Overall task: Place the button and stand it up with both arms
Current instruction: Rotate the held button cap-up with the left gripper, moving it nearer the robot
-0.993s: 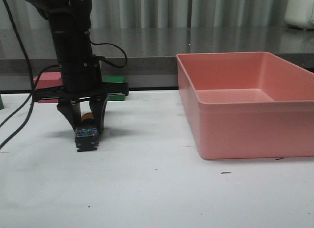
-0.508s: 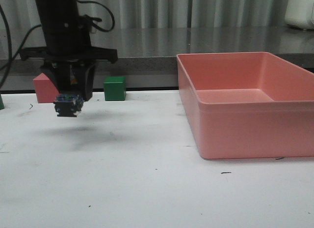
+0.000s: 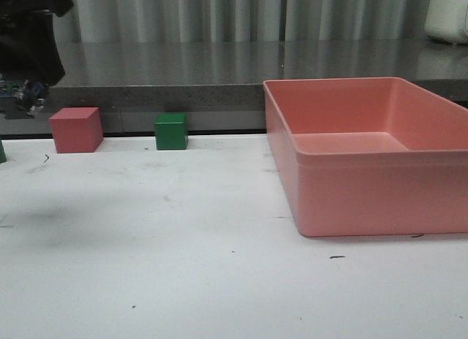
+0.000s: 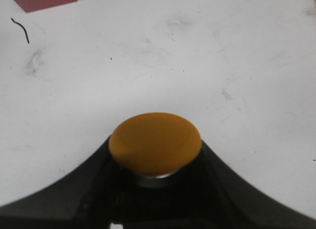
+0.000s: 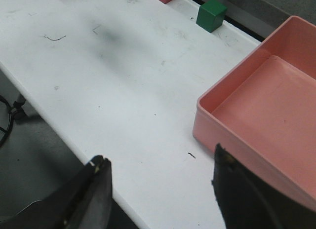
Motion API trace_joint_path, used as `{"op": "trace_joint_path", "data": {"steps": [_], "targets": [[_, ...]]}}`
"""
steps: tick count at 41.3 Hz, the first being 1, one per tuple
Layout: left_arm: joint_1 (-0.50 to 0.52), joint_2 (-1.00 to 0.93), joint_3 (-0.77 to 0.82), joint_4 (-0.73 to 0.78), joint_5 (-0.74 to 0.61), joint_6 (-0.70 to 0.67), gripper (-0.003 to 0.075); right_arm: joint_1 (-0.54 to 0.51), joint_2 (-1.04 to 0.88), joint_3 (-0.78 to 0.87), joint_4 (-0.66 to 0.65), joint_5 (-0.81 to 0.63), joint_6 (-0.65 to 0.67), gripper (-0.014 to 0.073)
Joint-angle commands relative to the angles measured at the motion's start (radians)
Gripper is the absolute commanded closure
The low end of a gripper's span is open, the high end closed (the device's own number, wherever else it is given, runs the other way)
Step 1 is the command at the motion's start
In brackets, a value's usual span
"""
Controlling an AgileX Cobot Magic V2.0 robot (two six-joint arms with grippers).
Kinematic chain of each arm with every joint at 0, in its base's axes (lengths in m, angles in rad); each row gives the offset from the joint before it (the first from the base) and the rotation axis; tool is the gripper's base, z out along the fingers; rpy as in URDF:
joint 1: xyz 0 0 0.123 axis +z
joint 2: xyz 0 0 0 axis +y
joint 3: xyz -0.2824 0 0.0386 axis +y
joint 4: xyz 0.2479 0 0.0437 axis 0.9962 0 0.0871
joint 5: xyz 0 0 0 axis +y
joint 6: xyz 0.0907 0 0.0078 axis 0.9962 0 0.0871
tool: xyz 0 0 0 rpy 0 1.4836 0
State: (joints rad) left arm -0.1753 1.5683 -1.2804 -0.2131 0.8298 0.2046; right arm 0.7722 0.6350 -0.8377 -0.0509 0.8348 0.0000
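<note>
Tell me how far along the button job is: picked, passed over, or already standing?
Picked: the left tool is shut on the button and holds it high above the table at the front view's left edge. In hand: the carry. The right tool is open and empty, over the table edge near the pink bin. Left: involving the right arm, then placing and standing the button.

My left gripper (image 3: 28, 76) is mostly cut off in front view, and the button (image 3: 20, 92) looks blurry.
</note>
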Motion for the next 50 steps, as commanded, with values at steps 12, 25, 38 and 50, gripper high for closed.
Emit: {"op": "trace_joint_path", "data": {"steps": [12,25,38,50], "targets": [[0.014,-0.285,0.336,-0.097,-0.498,0.106,0.0514,-0.004,-0.002,-0.023,-0.011,-0.072,-0.007,0.0125],[0.012,-0.389,0.667,-0.102,-0.917,0.106,0.0514,-0.004,-0.002,-0.023,-0.011,-0.072,-0.007,0.0125],[-0.126,-0.354,0.833,-0.101,-1.313,0.098,0.0514,-0.004,-0.002,-0.023,-0.011,-0.072,-0.007,0.0125],[-0.141,-0.222,0.866,0.109,-1.481,-0.103,0.0514,-0.004,-0.002,-0.023,-0.011,-0.072,-0.007,0.0125]]}}
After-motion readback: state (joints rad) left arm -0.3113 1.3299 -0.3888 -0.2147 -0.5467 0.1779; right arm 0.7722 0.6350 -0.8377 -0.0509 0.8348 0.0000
